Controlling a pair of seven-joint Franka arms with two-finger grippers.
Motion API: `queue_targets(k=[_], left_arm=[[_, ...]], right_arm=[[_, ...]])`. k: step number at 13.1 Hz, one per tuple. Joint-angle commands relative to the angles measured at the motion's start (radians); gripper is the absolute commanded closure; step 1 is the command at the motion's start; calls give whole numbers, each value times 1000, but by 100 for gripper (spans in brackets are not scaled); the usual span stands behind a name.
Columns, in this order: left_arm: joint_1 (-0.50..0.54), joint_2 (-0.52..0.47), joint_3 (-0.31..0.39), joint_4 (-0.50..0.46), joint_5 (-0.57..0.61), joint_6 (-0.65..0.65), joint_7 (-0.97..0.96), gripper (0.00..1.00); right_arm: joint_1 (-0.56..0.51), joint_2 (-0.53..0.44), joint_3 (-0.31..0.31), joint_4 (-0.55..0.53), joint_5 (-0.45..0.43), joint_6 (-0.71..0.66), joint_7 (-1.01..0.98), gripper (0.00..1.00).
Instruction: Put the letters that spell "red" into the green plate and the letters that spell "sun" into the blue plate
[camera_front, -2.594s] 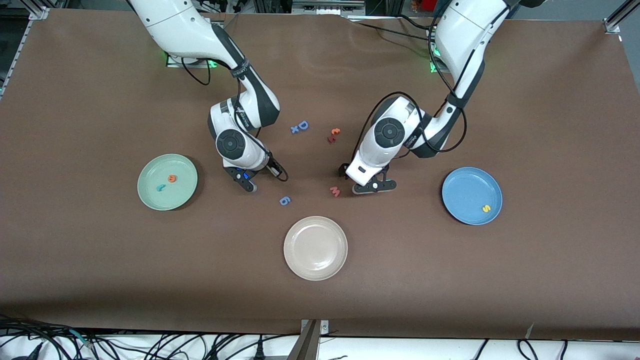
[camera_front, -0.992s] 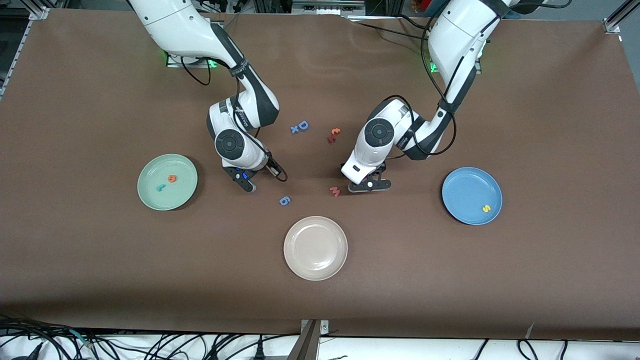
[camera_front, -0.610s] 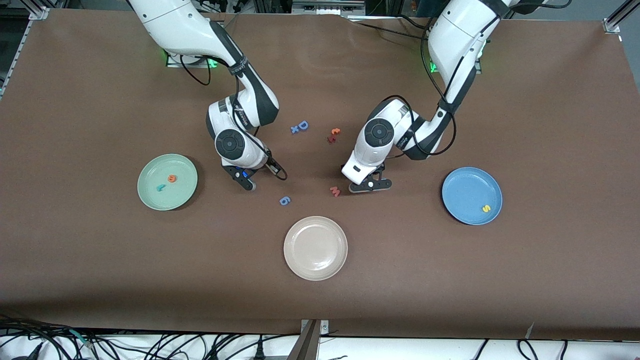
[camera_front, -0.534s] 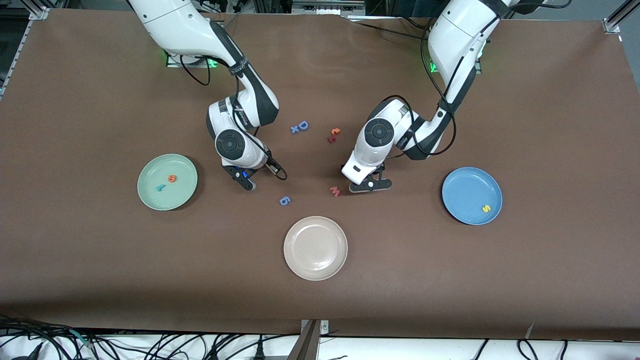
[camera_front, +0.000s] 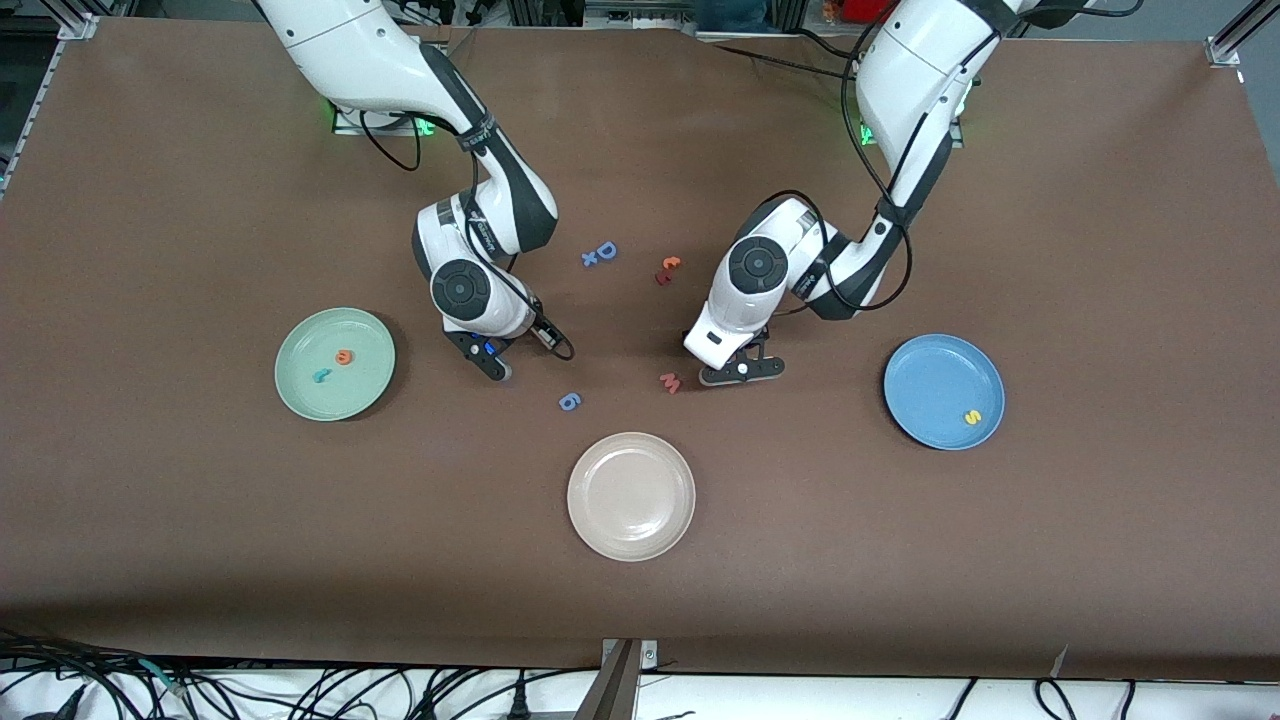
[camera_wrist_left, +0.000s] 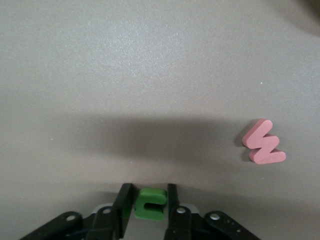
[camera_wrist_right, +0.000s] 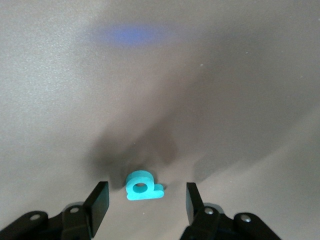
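Brown matting covered the whole table (camera_front: 900, 560), with a beige-white plate (camera_front: 631, 496) nearest the front camera at mid-table. Slightly farther sat the two task plates, well apart: the blue plate (camera_front: 943, 391), round with a shallow rim, toward the left arm's end and carrying a tiny yellow s (camera_front: 970, 416); the green plate (camera_front: 335, 362), pale mint and the same size, toward the right arm's end and holding a teal r (camera_front: 321, 376) and an orange e (camera_front: 344, 355), apart from each other. Between the plates lay a blue 6 (camera_front: 569, 401) and a pink w (camera_wrist_left: 263, 149). Just beside the w, the left gripper (camera_wrist_left: 151, 204) was down at the table with its fingers pressed against both sides of the olive-green n (camera_wrist_left: 149, 204), a small chunky foam piece resting on the mat. The right gripper (camera_wrist_right: 145, 200) hung low over the table near the green plate, its fingers spread wide and gripping nothing; the teal d (camera_wrist_right: 142, 185) lay flat on the mat between them, touching neither. Farther from the camera, a blue capital D (camera_front: 605, 250) and a small orange letter (camera_front: 670, 264) lay at mid-table
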Motion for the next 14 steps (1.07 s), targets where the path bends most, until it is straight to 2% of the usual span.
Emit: queue_targets(k=[1, 4, 7, 8, 12, 13, 14], left_arm=[[-11, 5, 7, 13, 34, 2, -28, 71], [-11, 5, 7, 13, 34, 2, -28, 71], [-9, 5, 7, 15, 34, 2, -28, 77], [-6, 5, 7, 16, 34, 2, -24, 78], [24, -7, 9, 21, 36, -10, 1, 79], [35, -9, 10, 23, 36, -13, 40, 79], [61, -15, 10, 21, 36, -16, 85, 79]], right_arm=[[6, -14, -4, -12, -16, 0, 11, 30], [18, 15, -4, -24, -18, 67, 17, 31], [21, 21, -4, -26, -18, 76, 17, 32], [21, 21, -4, -29, -18, 76, 17, 36], [20, 19, -4, -30, -18, 76, 15, 86], [20, 19, -4, -30, -18, 76, 15, 92], [20, 19, -4, -30, -18, 75, 15, 92]])
